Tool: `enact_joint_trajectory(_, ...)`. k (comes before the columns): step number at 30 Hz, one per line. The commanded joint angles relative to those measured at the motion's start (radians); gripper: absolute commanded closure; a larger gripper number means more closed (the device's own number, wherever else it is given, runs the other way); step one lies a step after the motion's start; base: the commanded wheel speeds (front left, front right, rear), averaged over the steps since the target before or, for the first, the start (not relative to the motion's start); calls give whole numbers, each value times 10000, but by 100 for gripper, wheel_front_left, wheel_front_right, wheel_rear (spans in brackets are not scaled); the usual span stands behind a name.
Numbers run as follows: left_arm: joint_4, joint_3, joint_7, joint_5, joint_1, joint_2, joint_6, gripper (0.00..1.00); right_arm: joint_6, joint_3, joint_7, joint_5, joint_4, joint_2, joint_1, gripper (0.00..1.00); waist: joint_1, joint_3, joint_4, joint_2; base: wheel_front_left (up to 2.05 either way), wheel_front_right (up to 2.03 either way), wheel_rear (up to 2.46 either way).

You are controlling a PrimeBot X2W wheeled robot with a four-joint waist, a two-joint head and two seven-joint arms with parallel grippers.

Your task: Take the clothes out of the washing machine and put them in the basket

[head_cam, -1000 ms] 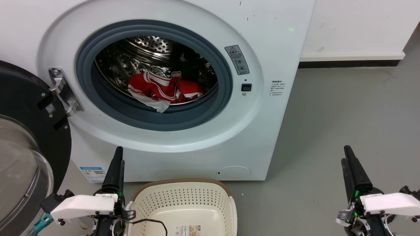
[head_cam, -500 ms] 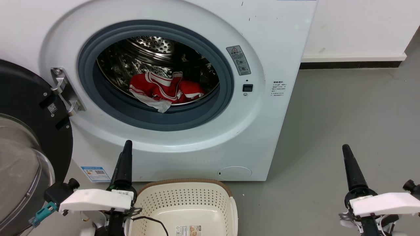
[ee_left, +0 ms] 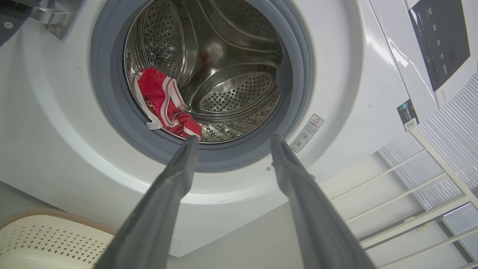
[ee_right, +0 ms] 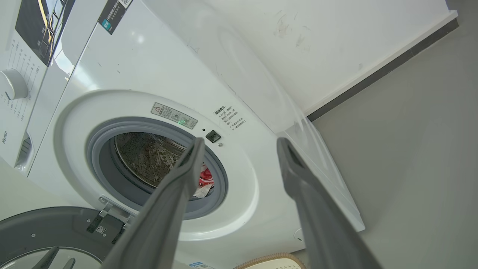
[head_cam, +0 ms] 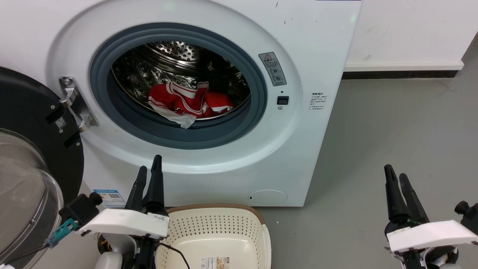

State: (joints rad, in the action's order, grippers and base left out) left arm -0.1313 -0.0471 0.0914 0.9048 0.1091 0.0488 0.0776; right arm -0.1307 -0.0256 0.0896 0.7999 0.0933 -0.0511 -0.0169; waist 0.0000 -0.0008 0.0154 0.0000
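The clothes (head_cam: 186, 102) are a red bundle with white stripes, lying at the front of the steel drum inside the white washing machine (head_cam: 298, 149). The cream basket (head_cam: 213, 206) stands on the floor right in front of the machine. My left gripper (head_cam: 149, 163) is open, just left of the basket and below the porthole. In the left wrist view its fingers (ee_left: 234, 137) point up at the porthole, with the clothes (ee_left: 164, 102) beyond the left fingertip. My right gripper (head_cam: 395, 171) is open over the floor at the lower right; in the right wrist view it (ee_right: 241, 140) holds nothing.
The black-framed glass door (head_cam: 26, 149) is swung open at the left, close to my left arm. Grey floor (head_cam: 392, 119) stretches to the right of the machine, up to a white wall with a dark skirting (head_cam: 399, 73).
My left gripper has moved right and up toward the porthole. On both grippers the two fingers now show apart. The clothes and the basket have stayed put.
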Motion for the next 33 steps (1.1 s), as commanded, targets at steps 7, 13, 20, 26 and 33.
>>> enact_joint_trajectory(7,82,-244,272,-1539,304,19,-172,0,0,60,265,-1236,-293,0,116,0,0,-9,22,0,0,0,0)
enact_joint_trajectory(13,19,-341,441,-2448,329,20,-234,0,0,50,265,-2070,-436,2,175,0,0,-17,35,0,0,0,0)
enact_joint_trajectory(20,-49,-395,632,-3362,340,20,-279,0,0,59,253,-2862,-598,3,290,0,0,-30,59,0,0,0,0)
enact_joint_trajectory(26,-98,-429,756,-3900,347,20,-326,0,0,88,255,-3359,-665,5,349,0,0,-55,82,0,0,0,0)
enact_joint_trajectory(33,-222,-522,930,-4659,354,20,-366,0,0,84,252,-4096,-742,6,430,0,0,-81,121,0,0,0,0)
